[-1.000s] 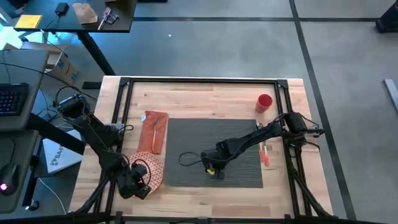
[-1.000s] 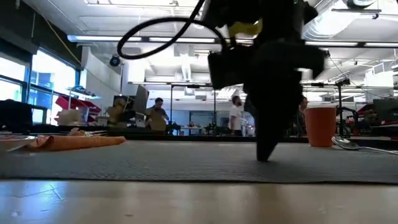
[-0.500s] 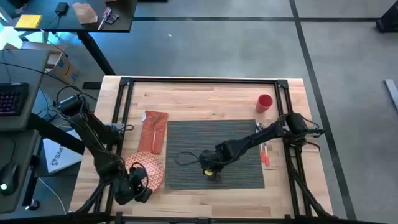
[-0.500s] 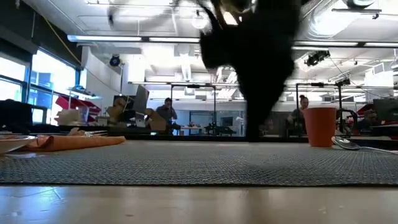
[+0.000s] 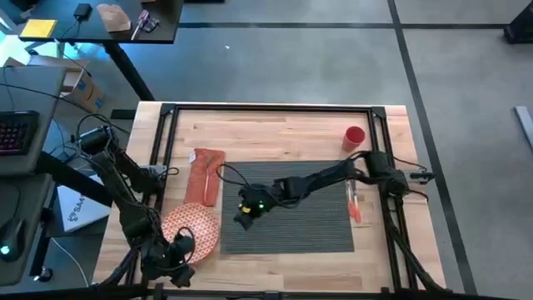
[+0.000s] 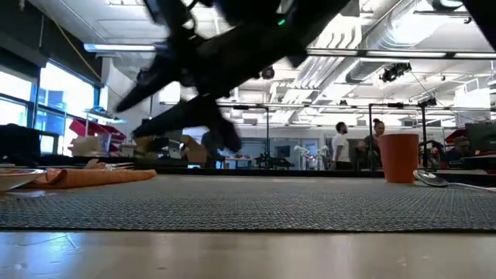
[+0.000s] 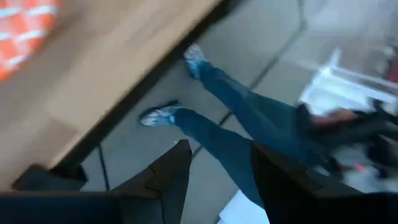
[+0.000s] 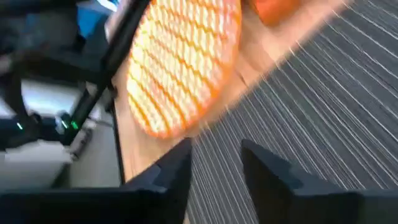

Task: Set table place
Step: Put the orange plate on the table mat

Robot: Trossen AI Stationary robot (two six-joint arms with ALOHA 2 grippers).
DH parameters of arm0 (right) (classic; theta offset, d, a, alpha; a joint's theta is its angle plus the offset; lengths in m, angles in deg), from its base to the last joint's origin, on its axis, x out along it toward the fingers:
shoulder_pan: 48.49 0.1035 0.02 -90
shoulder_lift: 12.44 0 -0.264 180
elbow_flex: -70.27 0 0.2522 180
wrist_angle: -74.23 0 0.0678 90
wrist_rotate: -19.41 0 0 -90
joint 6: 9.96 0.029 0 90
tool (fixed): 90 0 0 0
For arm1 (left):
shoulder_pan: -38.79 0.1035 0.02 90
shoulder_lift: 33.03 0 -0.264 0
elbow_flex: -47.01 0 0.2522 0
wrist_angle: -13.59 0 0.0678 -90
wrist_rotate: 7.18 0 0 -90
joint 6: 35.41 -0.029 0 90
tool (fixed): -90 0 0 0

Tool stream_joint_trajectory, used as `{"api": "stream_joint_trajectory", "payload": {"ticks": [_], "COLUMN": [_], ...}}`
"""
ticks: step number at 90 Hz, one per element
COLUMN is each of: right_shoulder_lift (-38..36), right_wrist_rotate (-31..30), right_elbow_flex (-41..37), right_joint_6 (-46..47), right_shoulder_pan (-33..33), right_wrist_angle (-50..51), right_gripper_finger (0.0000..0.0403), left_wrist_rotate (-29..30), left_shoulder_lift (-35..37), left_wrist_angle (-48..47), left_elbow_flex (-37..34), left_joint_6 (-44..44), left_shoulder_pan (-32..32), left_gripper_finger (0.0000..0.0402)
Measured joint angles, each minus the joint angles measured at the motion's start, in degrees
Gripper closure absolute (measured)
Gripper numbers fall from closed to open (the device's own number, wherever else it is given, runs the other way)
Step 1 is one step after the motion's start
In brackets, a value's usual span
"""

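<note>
The round orange-red patterned plate (image 5: 190, 229) lies flat on the wood table (image 5: 275, 125), its right rim beside the left edge of the dark grey placemat (image 5: 291, 204). The orange napkin (image 5: 206, 175) lies just beyond the plate. A red cup (image 5: 355, 137) stands at the far right, and orange-handled cutlery (image 5: 354, 204) lies at the placemat's right edge. My right gripper (image 5: 244, 214) hovers open over the placemat's left part and faces the plate (image 8: 186, 68). My left gripper (image 5: 169, 268) is open at the table's near edge, on the near left of the plate.
A black rail frame (image 5: 158, 150) runs around the tabletop. A person's legs (image 7: 236, 137) stand on the floor past the table's edge. A dark desk with a keyboard (image 5: 17, 133) stands to the left of the table.
My right gripper has risen from the placemat's near middle and swung toward the table's left edge, toward the plate. My left gripper has drawn back from the plate toward the table's near edge.
</note>
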Motion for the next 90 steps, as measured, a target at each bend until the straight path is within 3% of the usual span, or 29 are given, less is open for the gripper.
{"api": "stream_joint_trajectory", "payload": {"ticks": [11, 22, 33, 48, 63, 81, 90], "right_shoulder_lift": [7.2, 13.8, 19.7, 25.7, 27.4, 27.5, 27.5], "right_wrist_rotate": [0.2, -0.7, -1.4, -1.0, -1.4, -1.4, -0.3], "right_elbow_flex": [10.0, 21.6, 32.2, 41.4, 43.2, 42.4, 42.4], "right_joint_6": [-0.2, -0.9, -1.6, 0.1, 2.0, 3.8, 4.2], "right_shoulder_pan": [-0.3, -0.6, -0.7, -0.6, -0.6, -0.6, -0.7], "right_wrist_angle": [1.1, 9.8, 18.1, 21.4, 21.9, 22.3, 22.3], "right_gripper_finger": [0.0199, 0.0168, 0.0164, 0.0175, 0.0221, 0.037, 0.0392], "left_wrist_rotate": [0.0, -0.1, -0.2, 0.1, 1.0, 3.4, 4.2], "left_shoulder_lift": [1.1, 2.7, 4.3, 6.2, 7.5, 8.1, 8.3], "left_wrist_angle": [1.4, 1.6, 1.0, -1.3, -5.4, -8.1, -8.5], "left_elbow_flex": [0.0, 0.0, 0.0, 0.0, 0.0, -0.1, -0.1], "left_joint_6": [-3.9, -6.8, -10.2, -12.5, -12.4, -12.4, -12.5], "left_shoulder_pan": [0.0, 0.0, -0.1, -0.2, 0.0, 0.0, 0.0], "left_gripper_finger": [0.025, 0.025, 0.025, 0.025, 0.025, 0.025, 0.025]}}
